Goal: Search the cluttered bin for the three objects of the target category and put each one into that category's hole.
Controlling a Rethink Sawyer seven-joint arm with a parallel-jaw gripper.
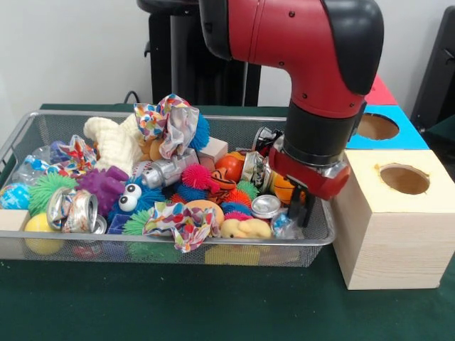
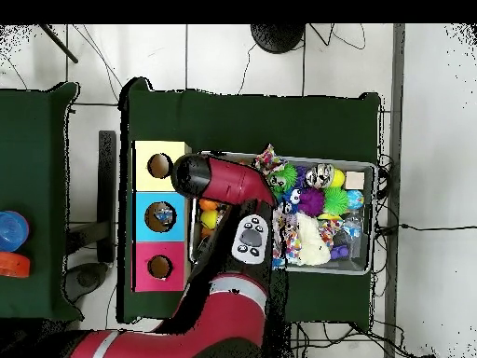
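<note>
The red and black arm's tool (image 1: 304, 206) hangs low over the right end of the wide, shallow silver wire-mesh bin (image 1: 178, 250), close to its right rim, and only dark finger stubs show beneath the red collar, so whether it is spread or pressed together I cannot tell. From overhead the arm's bulk covers the tool and part of the end of the bin nearest the row of boxes. One small see-through plastic bottle with a blue-white label (image 1: 30, 168) lies crumpled against the bin's far left corner, half buried under a colourful patterned paper wad (image 1: 77, 152); another lies at the bin's right end, by the tool. A pale wooden box with a round hole (image 1: 387, 217) stands just beside the bin's right wall, leaving barely a gap. Bare green desk (image 1: 213, 305) lies open in front.
</note>
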